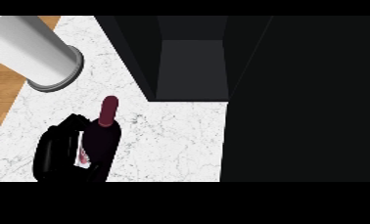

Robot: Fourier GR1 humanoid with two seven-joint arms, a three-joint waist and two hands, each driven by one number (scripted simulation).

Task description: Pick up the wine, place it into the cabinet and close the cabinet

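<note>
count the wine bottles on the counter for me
1. The wine bottle is at the lower left of the white counter, with the left hand curled round it. The dark cabinet may hide others.

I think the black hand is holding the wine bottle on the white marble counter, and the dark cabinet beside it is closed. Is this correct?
Not quite. The cabinet is open: the head view shows its dark interior, with the door swung out to the right. The rest holds: the left hand is curled round the wine bottle over the white marble counter.
</note>
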